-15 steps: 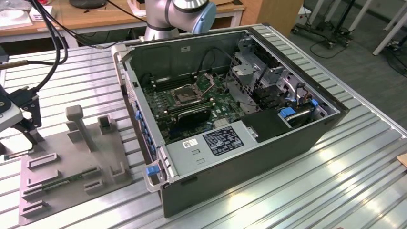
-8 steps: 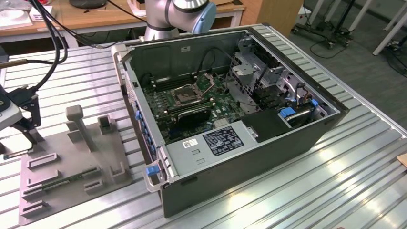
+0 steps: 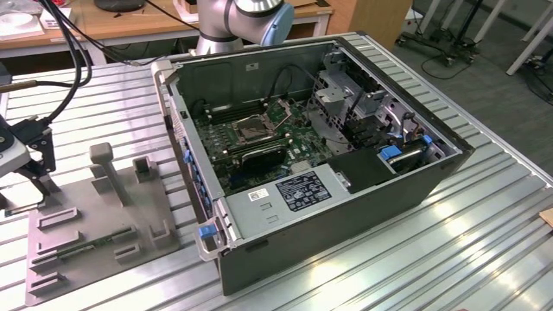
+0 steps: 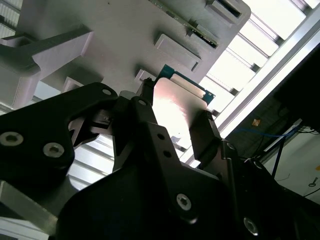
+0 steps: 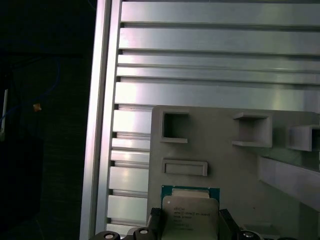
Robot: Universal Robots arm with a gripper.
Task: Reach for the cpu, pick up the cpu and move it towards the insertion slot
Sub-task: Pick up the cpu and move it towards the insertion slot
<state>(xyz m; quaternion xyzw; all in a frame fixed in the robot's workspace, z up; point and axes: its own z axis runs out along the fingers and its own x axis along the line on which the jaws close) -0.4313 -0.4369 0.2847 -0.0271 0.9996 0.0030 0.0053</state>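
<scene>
The hand (image 4: 172, 114) seems clamped on two opposite edges of the cpu (image 4: 178, 100), low over the grey fixture (image 5: 225, 165) at the exterior view's left. The chip is likely light, stiff, thin and fragile, so the edges suit it. The insertion slot (image 3: 256, 127) lies well apart, walled in by the computer case (image 3: 346, 214) and open above.

Count taken with the computer case (image 3: 346, 214) as reference. Arm (image 3: 237, 19): 1, behind the case. Gripper (image 4: 175, 105): 1, with 2 jaws. Cpu (image 5: 190, 212): 1. Insertion slot (image 3: 256, 128): 1, inside the case. Grey fixture (image 3: 95, 240): 1, on the exterior view's left of the case, carrying 1 tall post (image 3: 103, 162). Blue clips (image 3: 206, 232) on the case: at least 4. Printed labels (image 3: 302, 190) inside the case: 2. Slatted tabletop (image 3: 432, 265) under the case: 1.
</scene>
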